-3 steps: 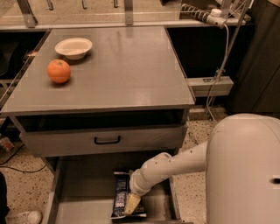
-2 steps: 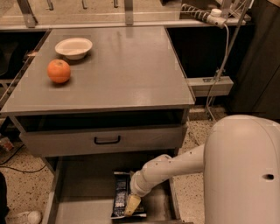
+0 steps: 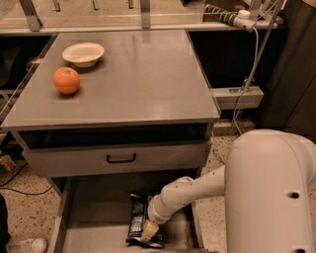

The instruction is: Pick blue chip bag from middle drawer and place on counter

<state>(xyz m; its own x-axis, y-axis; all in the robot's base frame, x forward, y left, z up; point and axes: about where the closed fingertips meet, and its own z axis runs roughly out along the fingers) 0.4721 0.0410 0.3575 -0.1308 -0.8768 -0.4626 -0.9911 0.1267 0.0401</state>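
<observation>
The blue chip bag (image 3: pixel 137 217) lies on the floor of the open middle drawer (image 3: pixel 94 212), near its right front part. My gripper (image 3: pixel 149 231) reaches down into the drawer from the right on a white arm (image 3: pixel 197 190). It sits at the bag's near right corner and touches or overlaps it. The near end of the bag is partly hidden by the gripper. The grey counter (image 3: pixel 133 74) is the broad top above the drawers.
An orange (image 3: pixel 66 80) and a white bowl (image 3: pixel 83 53) sit at the counter's back left. A drawer with a grey front and black loop handle (image 3: pixel 121 158) stands slightly open above the middle drawer. My white arm body (image 3: pixel 274 197) fills the lower right. A power strip (image 3: pixel 228 15) and cable hang at the right.
</observation>
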